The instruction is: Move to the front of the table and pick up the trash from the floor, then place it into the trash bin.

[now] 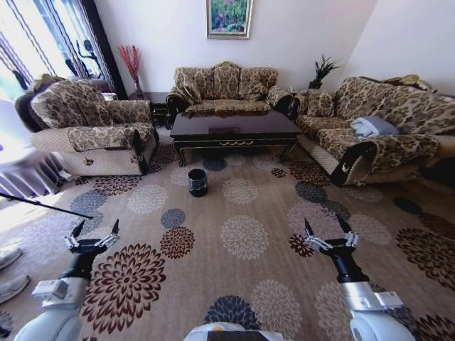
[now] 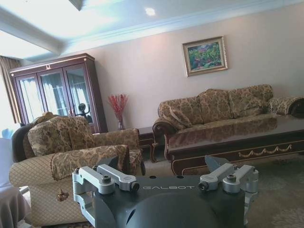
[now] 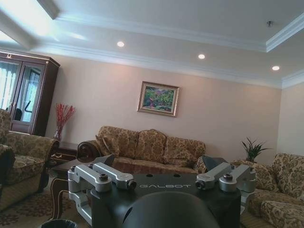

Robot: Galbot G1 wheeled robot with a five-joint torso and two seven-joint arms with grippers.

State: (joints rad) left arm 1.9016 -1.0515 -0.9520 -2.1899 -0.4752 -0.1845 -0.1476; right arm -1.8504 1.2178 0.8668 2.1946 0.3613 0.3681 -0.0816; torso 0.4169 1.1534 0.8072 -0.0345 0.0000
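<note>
The long dark table (image 1: 234, 128) stands far ahead in the middle of the room, between the sofas, and appears closer in the left wrist view (image 2: 237, 145). In front of its left end the small black trash bin (image 1: 197, 182) stands on the flower-patterned floor (image 1: 245, 234); its rim (image 3: 57, 223) also peeks into the right wrist view. The trash is out of view. My left gripper (image 1: 97, 229) and right gripper (image 1: 324, 227) are held high over the carpet, both open and holding nothing, well short of the bin.
A patterned armchair (image 1: 92, 124) sits at the left, one sofa (image 1: 227, 85) behind the table and another (image 1: 377, 128) at the right. A thin dark pole (image 1: 43, 204) and shoes (image 1: 11, 273) lie at the left edge. Open carpet stretches ahead.
</note>
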